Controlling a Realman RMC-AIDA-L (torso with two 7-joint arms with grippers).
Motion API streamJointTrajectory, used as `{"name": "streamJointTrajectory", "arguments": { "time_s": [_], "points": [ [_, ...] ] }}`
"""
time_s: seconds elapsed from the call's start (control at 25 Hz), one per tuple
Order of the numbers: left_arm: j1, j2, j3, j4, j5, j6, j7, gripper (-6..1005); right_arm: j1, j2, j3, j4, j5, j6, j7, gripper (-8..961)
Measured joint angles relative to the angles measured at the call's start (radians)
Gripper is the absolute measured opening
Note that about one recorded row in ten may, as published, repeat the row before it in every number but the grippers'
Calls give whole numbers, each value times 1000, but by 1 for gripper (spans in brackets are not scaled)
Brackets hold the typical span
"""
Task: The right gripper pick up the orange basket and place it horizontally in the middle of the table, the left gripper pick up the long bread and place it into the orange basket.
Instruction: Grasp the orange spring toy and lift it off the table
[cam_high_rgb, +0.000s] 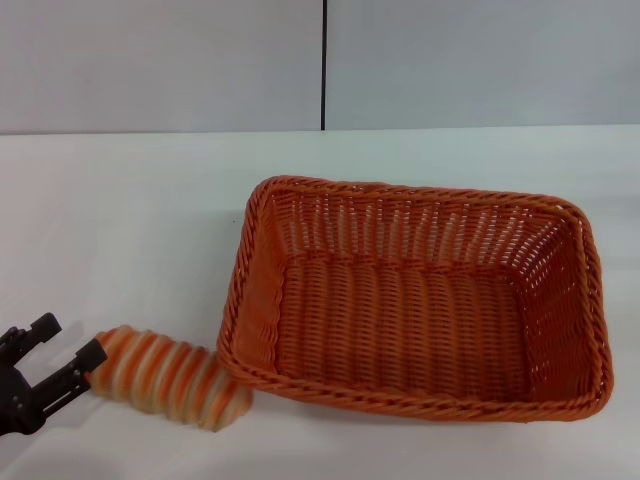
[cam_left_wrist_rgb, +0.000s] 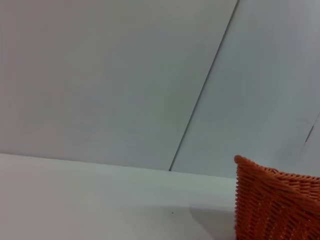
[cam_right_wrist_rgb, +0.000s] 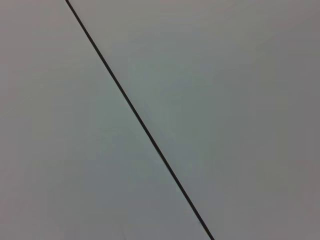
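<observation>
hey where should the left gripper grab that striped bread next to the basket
Probably across the long bread's middle, fingers spanning its narrow width. It lies flat with one end against the orange basket, so come from the open left side, where the open left gripper is by its free end.

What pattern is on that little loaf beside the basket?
Ridged orange and cream cross stripes cover the long bread, seen best in the head view.

A grey wall (cam_high_rgb: 160, 60), apparently panelled, with a dark seam (cam_high_rgb: 323, 65).

Orange basket (cam_left_wrist_rgb: 275, 205) corner on white table (cam_left_wrist_rgb: 75, 200) — grey wall (cam_left_wrist_rgb: 100, 75) behind, dark seam
</observation>
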Motion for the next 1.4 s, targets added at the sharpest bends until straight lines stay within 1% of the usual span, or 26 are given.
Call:
{"name": "streamJointTrajectory", "arguments": {
  "time_s": [0.36, 0.6, 0.8, 1.4],
  "points": [
    [-1, -1, 1, -2, 10, -28, -4, 828, -4, 4, -1, 0, -1, 3, 5, 718],
    [-1, -1, 31, -18, 11, -65, -5, 828, -3, 5, -2, 0, -10, 1, 4, 719],
    [-4, -1, 37, -40, 11, -95, 1, 828, -2, 6, -2, 0, -13, 6, 4, 719],
    [-10, 1, 64, -50, 11, -100, -4, 827, -2, 6, 2, 3, -34, 12, 1, 719]
  ]
}}
